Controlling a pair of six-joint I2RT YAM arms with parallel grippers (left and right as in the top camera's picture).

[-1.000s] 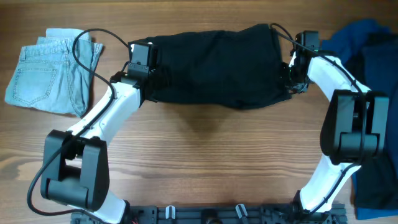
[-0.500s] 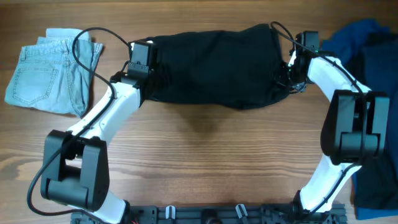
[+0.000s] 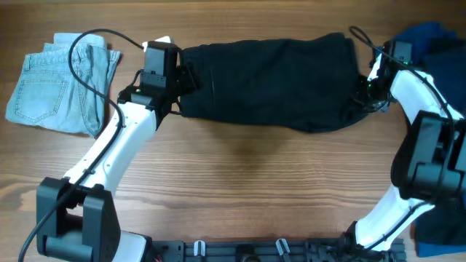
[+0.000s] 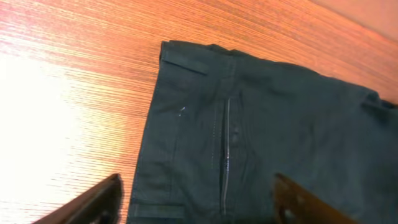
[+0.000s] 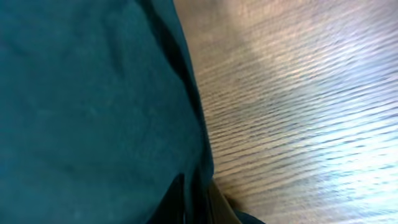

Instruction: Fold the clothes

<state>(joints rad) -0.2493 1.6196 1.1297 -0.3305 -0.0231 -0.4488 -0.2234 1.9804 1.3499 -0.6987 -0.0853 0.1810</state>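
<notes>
Right fingers (image 5: 219, 206) are clenching the black shorts (image 3: 269, 80), left fingers (image 4: 87, 202) hovering released; spreading underway, left grip seemingly needed next

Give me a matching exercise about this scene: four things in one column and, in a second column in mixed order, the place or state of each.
Column one:
1. denim shorts
2. black shorts
3. blue clothes
4. right claw

Column two:
a. far right
b. shut on dark cloth
c. far left
d. centre, spread wide

Pairs: 1-c, 2-d, 3-a, 4-b
</notes>
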